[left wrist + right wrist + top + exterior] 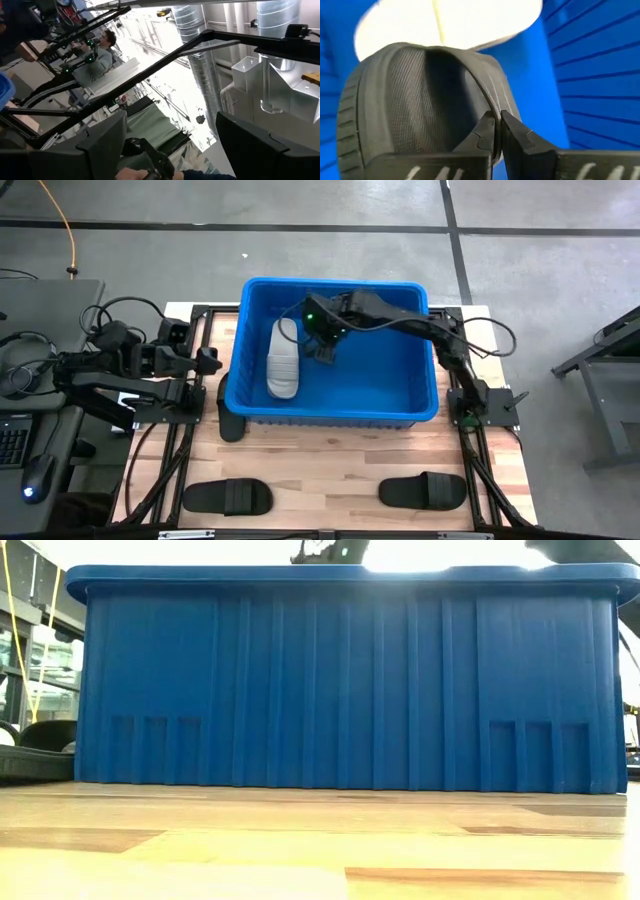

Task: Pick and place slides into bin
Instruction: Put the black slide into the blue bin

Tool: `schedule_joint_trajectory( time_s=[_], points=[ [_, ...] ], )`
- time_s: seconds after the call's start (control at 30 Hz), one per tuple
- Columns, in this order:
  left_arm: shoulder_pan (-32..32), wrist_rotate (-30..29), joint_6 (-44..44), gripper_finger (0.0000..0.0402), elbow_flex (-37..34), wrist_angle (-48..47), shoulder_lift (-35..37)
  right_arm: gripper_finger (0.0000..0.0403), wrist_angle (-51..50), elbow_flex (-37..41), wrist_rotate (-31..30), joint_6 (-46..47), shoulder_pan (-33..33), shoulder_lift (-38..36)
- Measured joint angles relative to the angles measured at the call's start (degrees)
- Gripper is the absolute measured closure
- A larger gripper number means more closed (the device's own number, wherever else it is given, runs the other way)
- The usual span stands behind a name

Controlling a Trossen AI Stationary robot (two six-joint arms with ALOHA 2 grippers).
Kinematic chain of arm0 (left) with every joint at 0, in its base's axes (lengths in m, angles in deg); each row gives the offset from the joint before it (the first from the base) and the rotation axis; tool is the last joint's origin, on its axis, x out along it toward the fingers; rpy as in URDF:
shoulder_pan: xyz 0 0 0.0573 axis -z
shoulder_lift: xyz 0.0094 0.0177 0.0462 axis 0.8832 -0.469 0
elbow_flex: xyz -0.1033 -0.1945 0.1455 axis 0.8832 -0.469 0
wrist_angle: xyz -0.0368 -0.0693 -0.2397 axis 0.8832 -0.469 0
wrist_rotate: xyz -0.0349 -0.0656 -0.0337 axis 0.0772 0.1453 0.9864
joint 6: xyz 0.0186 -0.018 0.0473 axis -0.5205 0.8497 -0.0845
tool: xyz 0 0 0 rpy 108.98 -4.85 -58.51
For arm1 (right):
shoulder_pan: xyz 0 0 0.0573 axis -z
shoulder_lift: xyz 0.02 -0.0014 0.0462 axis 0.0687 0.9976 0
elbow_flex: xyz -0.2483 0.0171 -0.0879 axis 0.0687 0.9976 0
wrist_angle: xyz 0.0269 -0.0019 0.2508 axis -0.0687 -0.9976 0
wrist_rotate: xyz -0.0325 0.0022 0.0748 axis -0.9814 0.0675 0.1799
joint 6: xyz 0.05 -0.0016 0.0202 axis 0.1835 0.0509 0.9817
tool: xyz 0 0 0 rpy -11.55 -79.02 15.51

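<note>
The blue bin point(420, 412) stands in the middle of the table, and its near wall point(340, 690) fills the low view. A light grey slide point(283, 360) lies on the bin's floor at the left. My right gripper point(324, 338) reaches down into the bin beside it, shut on a black slide point(415, 100). Two more black slides point(228, 496) point(423, 491) lie flat near the table's front edge. My left gripper point(180, 150) is drawn back at the table's left, open, tipped upward and holding nothing. My right gripper pinches the edge of the black slide's wide strap point(487, 107) between its two fingers point(517, 132). The fingers come from above, slanting down into the bin. The slide hangs below them over the bin's floor, next to the grey slide point(450, 22).
A dark shape point(232, 425) sits by the bin's near left corner, and it shows in the low view point(35, 748) too. A desk with a keyboard and mouse point(35, 470) is left of the table. A person point(102, 52) shows in the room beyond.
</note>
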Motion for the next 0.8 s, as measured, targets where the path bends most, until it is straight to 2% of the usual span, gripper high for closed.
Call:
schedule_joint_trajectory(
  time_s=[0.17, 0.33, 0.43, 0.53, 0.63, 0.8],
  points=[
    [0.02, 0.04, 0.35, 0.0106, 0.0, 0.17, -0.01, 0.0403, 0.36, 0.04, -2.99, -4.31, 0.01, 2.92],
    [0.02, 0.04, 0.35, 0.0106, 0.0, 0.13, -0.01, 0.0403, 5.82, 0.04, -8.72, -8.7, 0.3, 3.19],
    [0.02, 0.02, 0.34, 0.0106, 0.0, 0.11, -0.01, 0.0403, 9.42, 0.04, -5.39, -9.87, 1.15, 3.17],
    [0.02, 0.02, 0.38, 0.0106, 0.0, 0.13, -0.01, 0.0403, 8.46, -0.04, -5.97, -11.34, 1.81, 4.06],
    [0.01, 0.0, 0.4, 0.0106, 0.0, 0.13, -0.01, 0.0403, 6.71, 0.0, -3.03, -10.64, 2.76, 5.53],
    [0.02, 0.02, 0.42, 0.0106, 0.0, 0.13, -0.01, 0.0403, 8.98, -0.13, -3.66, -11.98, 2.76, 6.04]
  ],
)
